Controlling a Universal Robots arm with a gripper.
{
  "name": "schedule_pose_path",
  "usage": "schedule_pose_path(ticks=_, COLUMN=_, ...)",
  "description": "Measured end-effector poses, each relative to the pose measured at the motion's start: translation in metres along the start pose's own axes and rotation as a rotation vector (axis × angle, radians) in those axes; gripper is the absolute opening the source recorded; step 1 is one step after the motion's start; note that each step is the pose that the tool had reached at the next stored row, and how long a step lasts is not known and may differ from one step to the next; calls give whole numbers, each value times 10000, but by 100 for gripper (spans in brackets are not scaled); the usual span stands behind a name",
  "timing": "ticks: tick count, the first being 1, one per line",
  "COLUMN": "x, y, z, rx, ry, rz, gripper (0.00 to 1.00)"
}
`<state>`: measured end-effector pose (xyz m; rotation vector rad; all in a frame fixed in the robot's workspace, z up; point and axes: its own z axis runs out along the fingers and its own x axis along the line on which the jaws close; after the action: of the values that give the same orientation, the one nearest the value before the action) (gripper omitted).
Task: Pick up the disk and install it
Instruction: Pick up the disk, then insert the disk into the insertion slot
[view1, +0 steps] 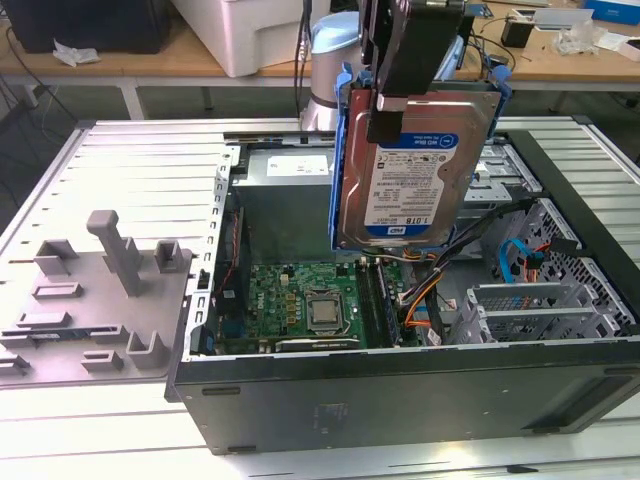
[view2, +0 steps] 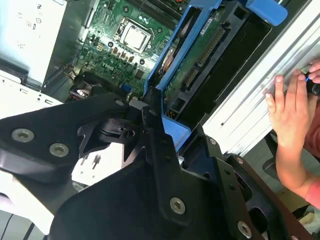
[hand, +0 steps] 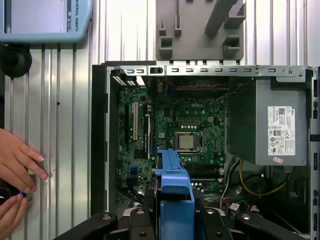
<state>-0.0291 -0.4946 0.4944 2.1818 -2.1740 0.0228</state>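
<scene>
We see the gripper (view1: 388, 105), jaws clamped on the hard drive (view1: 415, 175), hung on edge above the open computer case (view1: 400, 390), over the motherboard (view1: 290, 300). We judge edge-up suits sliding into the drive cage (view1: 545, 310) at the exterior view's right.

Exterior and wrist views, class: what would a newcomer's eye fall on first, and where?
A silver rectangular hard drive in a blue plastic carrier frame hangs upright above the open black computer case, clamped by the arm's black fingers. Below it, the green motherboard lies inside the case. In the first wrist view, a person's hands are on the ribbed metal table beside the case.
</scene>
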Motion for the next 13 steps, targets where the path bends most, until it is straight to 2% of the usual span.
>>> schedule_pose_path(ticks=13, x=27, y=-16, z=1, rx=4, ry=-35, rz=-3, gripper=36)
